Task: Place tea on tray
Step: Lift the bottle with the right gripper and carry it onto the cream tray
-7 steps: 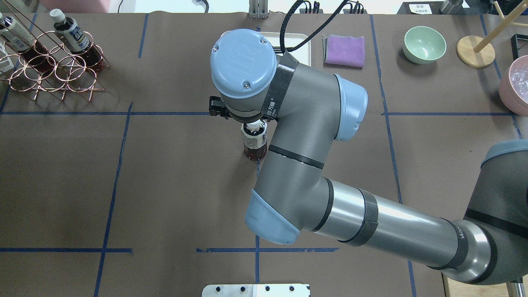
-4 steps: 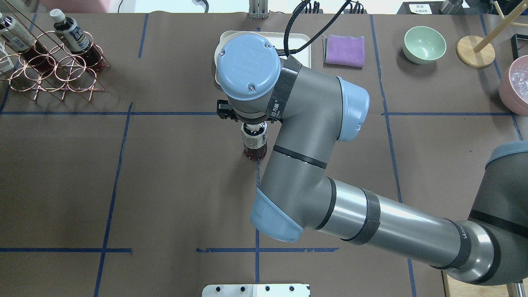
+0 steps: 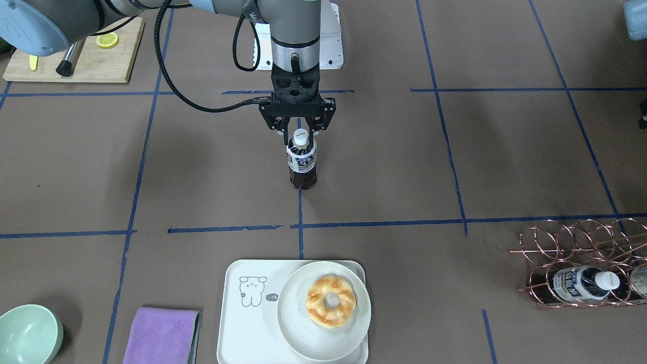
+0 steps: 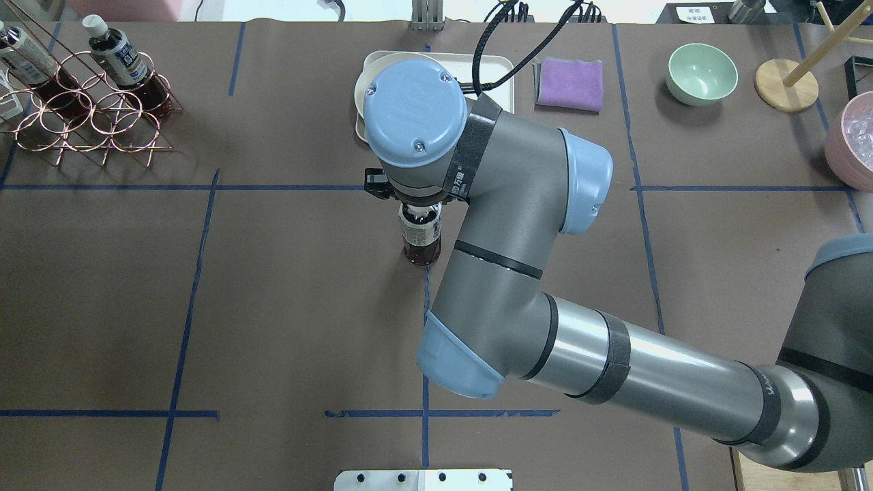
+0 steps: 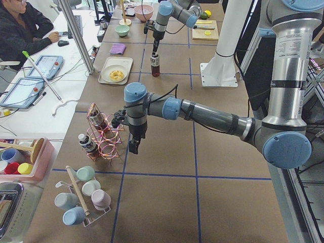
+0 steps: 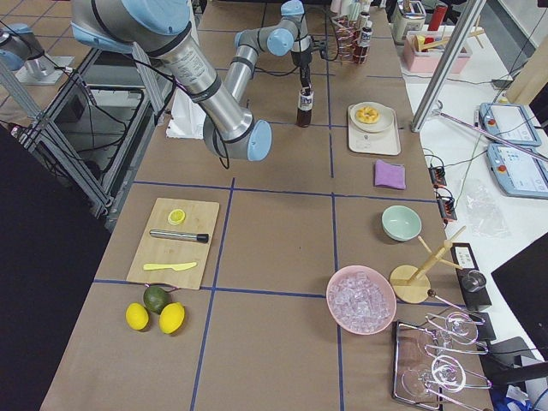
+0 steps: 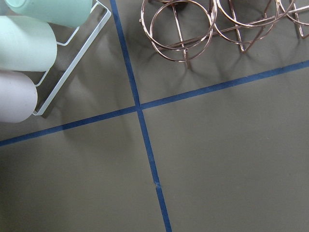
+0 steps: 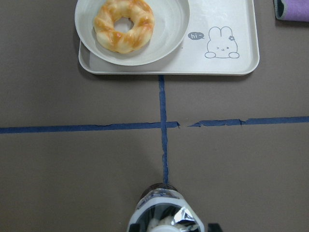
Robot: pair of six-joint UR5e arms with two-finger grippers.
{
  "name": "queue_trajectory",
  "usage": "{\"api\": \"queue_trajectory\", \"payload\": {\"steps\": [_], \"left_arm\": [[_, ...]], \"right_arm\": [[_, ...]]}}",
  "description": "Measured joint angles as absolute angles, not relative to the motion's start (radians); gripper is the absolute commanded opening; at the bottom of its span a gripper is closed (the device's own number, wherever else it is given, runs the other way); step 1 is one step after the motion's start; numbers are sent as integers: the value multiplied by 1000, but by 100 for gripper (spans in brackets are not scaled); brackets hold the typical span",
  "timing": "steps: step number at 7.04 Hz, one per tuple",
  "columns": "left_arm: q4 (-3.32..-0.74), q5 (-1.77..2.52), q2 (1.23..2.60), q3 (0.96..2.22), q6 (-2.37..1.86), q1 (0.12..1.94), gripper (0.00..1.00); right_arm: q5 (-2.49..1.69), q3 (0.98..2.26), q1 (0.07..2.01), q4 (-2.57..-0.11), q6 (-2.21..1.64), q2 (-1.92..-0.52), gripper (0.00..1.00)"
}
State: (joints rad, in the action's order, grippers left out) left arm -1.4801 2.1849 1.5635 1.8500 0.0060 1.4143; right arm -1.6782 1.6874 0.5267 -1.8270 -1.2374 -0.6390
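The right gripper [image 3: 301, 132], jaws seemingly open astride the cap of the tea [image 3: 302, 164], is mid-grasp; next it should close, lift and carry toward the tray [image 3: 237, 323] at six o'clock in the front-facing view.

The tray [image 8: 241, 19] bore a "hi~" bubble. A dark band [image 4: 415, 112] on the arm showed lettering. The tea [image 3: 302, 163] label was unreadable.

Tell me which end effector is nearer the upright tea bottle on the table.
Right. The right end effector straddles the cap of the tea bottle; the left end effector hangs far away beside the copper rack.
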Motion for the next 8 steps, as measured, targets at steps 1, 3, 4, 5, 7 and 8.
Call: {"api": "queue_trajectory", "payload": {"steps": [1,3,4,5,7,8], "left_arm": [[-1480,2185,1564,1850,6,1414,100],[-1480,2185,1566,1850,3,1414,100],[-1480,2185,1567,1850,0,1414,100],[-1480,2185,1569,1850,-3,1414,100],[-1480,2186,1573,1853,-7,1414,100],[-1480,2186,1573,1854,-7,1414,100]], "right_arm": [[-1679,1687,528,-1826,-1238,-638,0],[-1694,1693,553,-1827,-1237,-632,0],[-1710,1696,577,-1827,-1234,-628,0],[-1720,1697,608,-1826,-1218,-623,0],[-1724,1668,692,-1799,-1147,-620,0],[-1727,1605,741,-1741,-1110,-618,0]]}}
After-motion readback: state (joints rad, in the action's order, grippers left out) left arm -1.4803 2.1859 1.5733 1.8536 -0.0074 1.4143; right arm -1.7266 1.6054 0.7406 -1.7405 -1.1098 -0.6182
